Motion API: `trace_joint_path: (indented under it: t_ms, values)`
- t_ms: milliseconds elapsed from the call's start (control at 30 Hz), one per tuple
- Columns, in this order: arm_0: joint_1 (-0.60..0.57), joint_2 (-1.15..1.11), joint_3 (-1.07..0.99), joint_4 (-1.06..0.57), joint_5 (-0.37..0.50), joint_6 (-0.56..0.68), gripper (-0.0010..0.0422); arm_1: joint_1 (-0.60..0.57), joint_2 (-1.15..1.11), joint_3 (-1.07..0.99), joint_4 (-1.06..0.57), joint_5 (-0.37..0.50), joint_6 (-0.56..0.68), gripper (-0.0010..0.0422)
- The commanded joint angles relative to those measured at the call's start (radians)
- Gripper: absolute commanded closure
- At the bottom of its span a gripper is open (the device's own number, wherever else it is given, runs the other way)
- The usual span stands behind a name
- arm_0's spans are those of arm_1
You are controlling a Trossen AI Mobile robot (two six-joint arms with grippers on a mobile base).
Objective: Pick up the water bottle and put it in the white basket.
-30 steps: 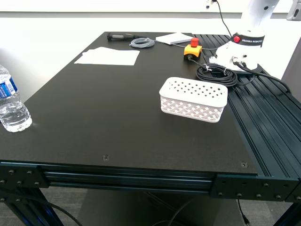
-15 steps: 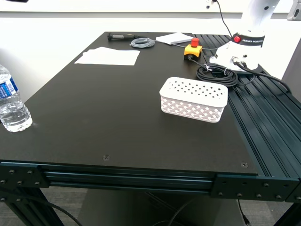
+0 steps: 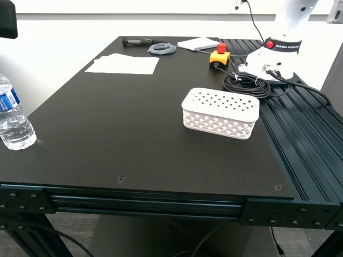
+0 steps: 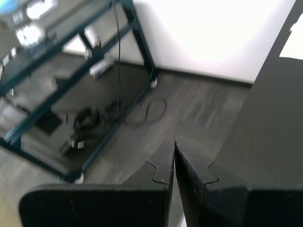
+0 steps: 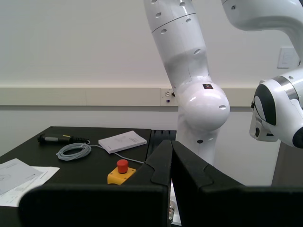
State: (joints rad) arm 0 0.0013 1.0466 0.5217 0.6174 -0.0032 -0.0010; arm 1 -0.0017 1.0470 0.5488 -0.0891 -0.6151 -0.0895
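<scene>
The water bottle (image 3: 12, 118), clear with a blue-and-white label, stands upright at the exterior view's left edge, near the black table's (image 3: 123, 123) front corner. The white basket (image 3: 221, 112), with lattice sides and round holes, sits right of the table's middle. A dark part of an arm (image 3: 6, 19) shows in the exterior view's top left corner, above the bottle. My first gripper (image 4: 174, 146) is shut on nothing, over the floor beside the table edge (image 4: 265, 123). My second gripper (image 5: 171, 144) is shut and empty, held above the table's far part.
A white robot arm (image 3: 281, 43) stands at the table's far right over a coiled black cable (image 3: 246, 85). A yellow box with a red button (image 3: 220, 56), a booklet (image 3: 199, 44), a grey cable coil (image 3: 162, 48) and papers (image 3: 123, 64) lie at the back. A metal rack (image 4: 57, 71) stands beyond the table.
A dark arm part has come down into the exterior view's top left corner. The bottle, the basket and everything else on the table have stayed put.
</scene>
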Motion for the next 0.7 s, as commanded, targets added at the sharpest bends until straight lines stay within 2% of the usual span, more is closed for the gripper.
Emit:
trace_joint_path:
  t_ms: [33,100,267,400,567,700]
  values:
    - [0.000,0.000,0.001,0.003,0.000,0.000,0.0412,0.000,0.000,0.052,-0.176,0.031,-0.116,0.0413]
    - [0.000,0.000,0.001,0.003,-0.001,0.000,0.0412,0.000,0.000,0.079,-0.280,0.088,-0.189,0.0413]
    - [0.000,0.000,0.001,0.003,0.000,0.000,0.0412,0.001,0.000,0.108,-0.436,0.092,-0.331,0.0413]
    - [0.000,0.000,0.001,0.003,-0.001,0.000,0.0412,0.001,0.000,0.129,-0.466,0.136,-0.333,0.0413]
    - [0.000,0.000,0.001,0.003,-0.001,0.000,0.0412,0.002,0.000,0.142,-0.381,0.297,-0.271,0.0413]
    - [0.000,0.000,0.001,0.002,-0.001,0.000,0.0412,0.002,0.017,0.135,-0.381,0.293,-0.285,0.0413]
